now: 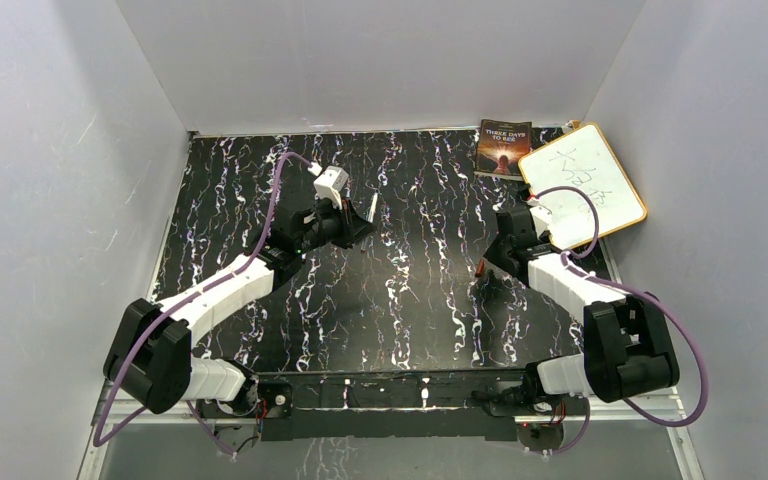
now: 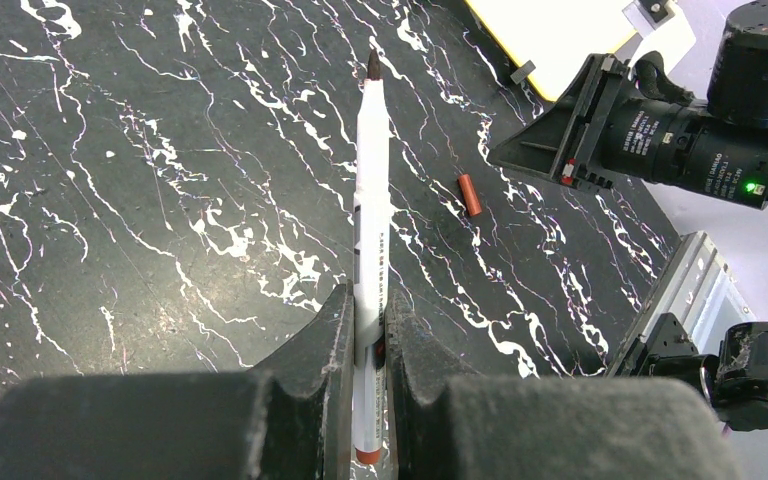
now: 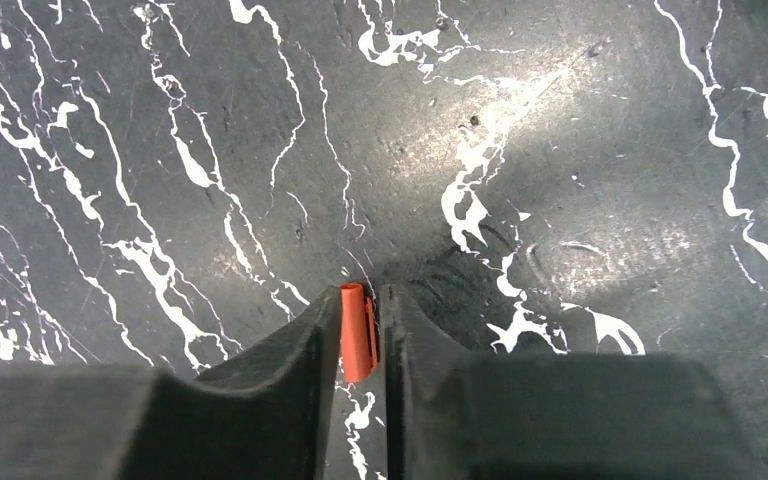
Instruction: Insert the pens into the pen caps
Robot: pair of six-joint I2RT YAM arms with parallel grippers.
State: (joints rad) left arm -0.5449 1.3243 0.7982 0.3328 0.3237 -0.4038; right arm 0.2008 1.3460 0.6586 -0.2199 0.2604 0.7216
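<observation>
A slim white pen [image 2: 370,200] with a dark tip and a red-brown butt is clamped in my left gripper [image 2: 367,300], which is shut on its lower barrel. The pen points away from the wrist, above the black marble table [image 1: 410,300]. In the top view this gripper [image 1: 363,226] is at the table's back left with the pen [image 1: 371,211] sticking out. A reddish-brown pen cap [image 3: 357,330] lies on the table just beyond the fingertips of my right gripper [image 3: 360,293]. Its jaws stand slightly apart, not around the cap. The left wrist view shows the cap [image 2: 470,194] flat on the table by the right fingertips.
A whiteboard [image 1: 582,185] with a yellow frame and scribbles leans at the back right corner, with a dark book [image 1: 503,148] beside it. Grey walls close in the table on three sides. The right arm's wrist [image 2: 700,150] is close to the left gripper's line.
</observation>
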